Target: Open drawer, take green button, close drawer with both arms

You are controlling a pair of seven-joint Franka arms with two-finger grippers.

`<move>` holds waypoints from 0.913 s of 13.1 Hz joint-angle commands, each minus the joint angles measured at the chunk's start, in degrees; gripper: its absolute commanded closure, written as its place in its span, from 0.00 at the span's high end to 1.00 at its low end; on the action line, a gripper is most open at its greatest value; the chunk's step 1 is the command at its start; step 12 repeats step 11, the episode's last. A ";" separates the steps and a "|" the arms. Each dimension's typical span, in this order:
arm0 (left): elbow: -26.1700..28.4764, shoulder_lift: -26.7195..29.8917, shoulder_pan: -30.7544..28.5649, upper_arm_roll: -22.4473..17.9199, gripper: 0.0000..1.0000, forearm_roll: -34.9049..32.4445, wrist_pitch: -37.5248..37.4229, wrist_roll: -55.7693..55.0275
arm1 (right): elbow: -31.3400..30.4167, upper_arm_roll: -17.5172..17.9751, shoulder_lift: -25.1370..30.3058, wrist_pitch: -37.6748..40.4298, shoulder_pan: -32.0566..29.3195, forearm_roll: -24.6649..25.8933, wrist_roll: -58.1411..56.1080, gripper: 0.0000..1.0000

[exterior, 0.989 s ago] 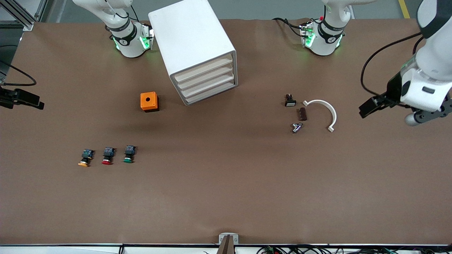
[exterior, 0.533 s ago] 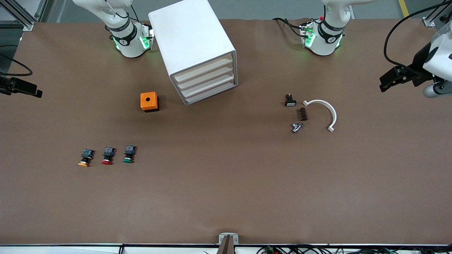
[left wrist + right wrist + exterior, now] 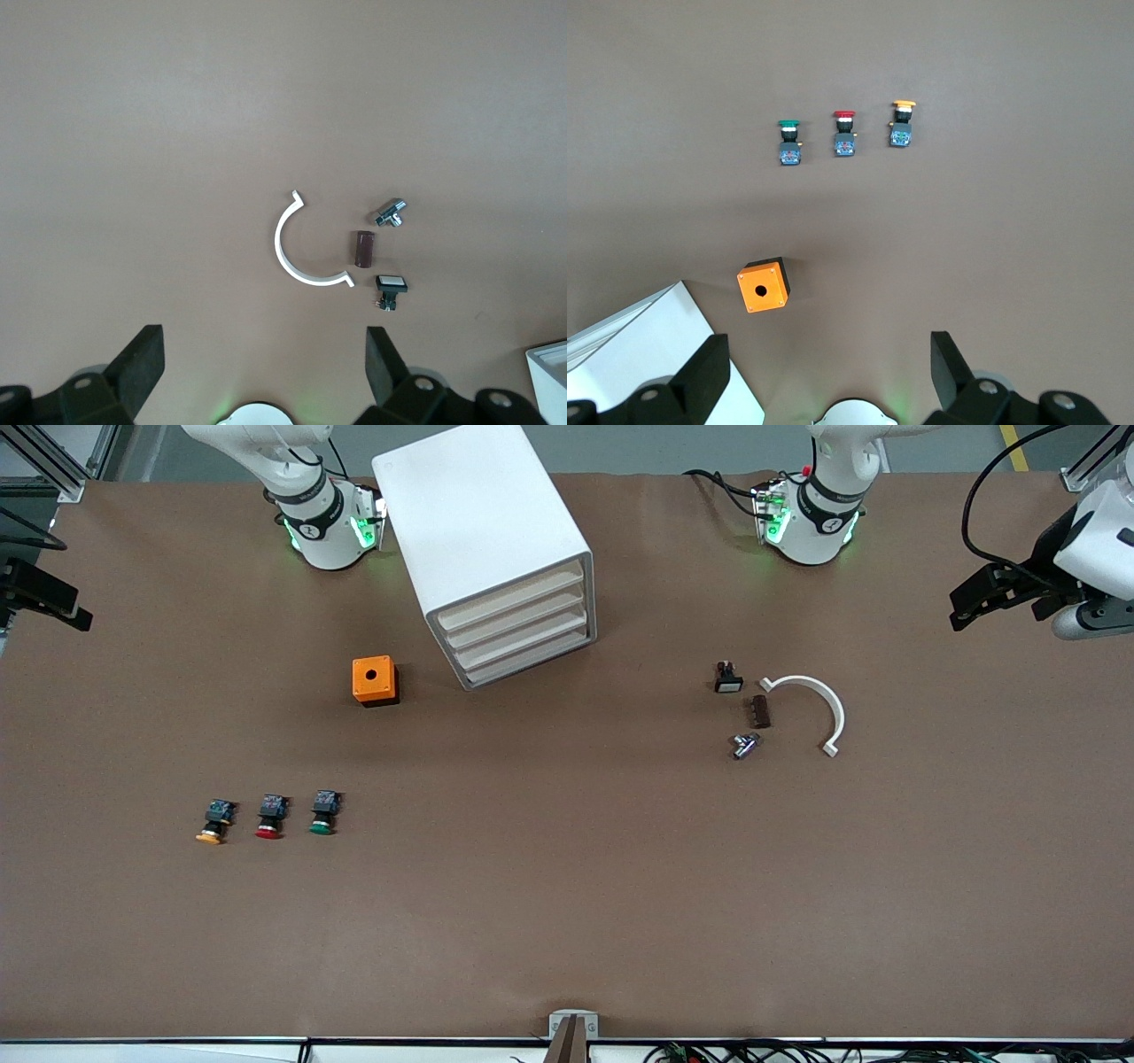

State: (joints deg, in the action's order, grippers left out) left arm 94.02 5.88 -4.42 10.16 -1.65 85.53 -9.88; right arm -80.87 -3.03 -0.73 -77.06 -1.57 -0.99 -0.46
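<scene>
Both arms are hanging high at the table's two ends. The left gripper [image 3: 263, 372] is hovering over the left arm's end of the table, its fingers [image 3: 137, 363] spread wide with nothing between them. The right gripper [image 3: 826, 376] is hovering over the right arm's end, its jaws just as wide and just as empty.

The white cabinet [image 3: 485, 540] is standing between the two bases, and its lowest drawer [image 3: 532, 657] is sitting flush and closed under the three above it. Just beside the cabinet, toward the right arm's end, an orange box with a round hole [image 3: 375, 680] is resting on the brown table [image 3: 567, 886].

The green button [image 3: 323, 812] is lying nearer to the front camera, toward the right arm's end, at one end of a row with the red button [image 3: 270, 816] in the middle and the orange button [image 3: 214, 821] last.

Toward the left arm's end a white curved clip [image 3: 815, 707] is lying near a small brown block [image 3: 760, 711], a black switch [image 3: 727, 677] and a silver fitting [image 3: 744, 745].
</scene>
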 commanded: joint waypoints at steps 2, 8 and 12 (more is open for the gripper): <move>2.49 2.12 -0.41 -0.14 1.00 0.77 1.75 2.67 | -10.87 -0.31 5.90 -7.03 -0.37 -1.21 0.55 1.00; -0.23 0.45 -0.32 -0.14 1.00 0.77 1.40 2.15 | -14.30 -0.40 8.01 -9.24 -0.02 -1.21 0.46 1.00; -0.85 0.45 -0.32 -0.14 1.00 0.69 1.31 1.97 | -19.76 -0.40 11.62 -13.02 0.07 -1.12 0.37 1.00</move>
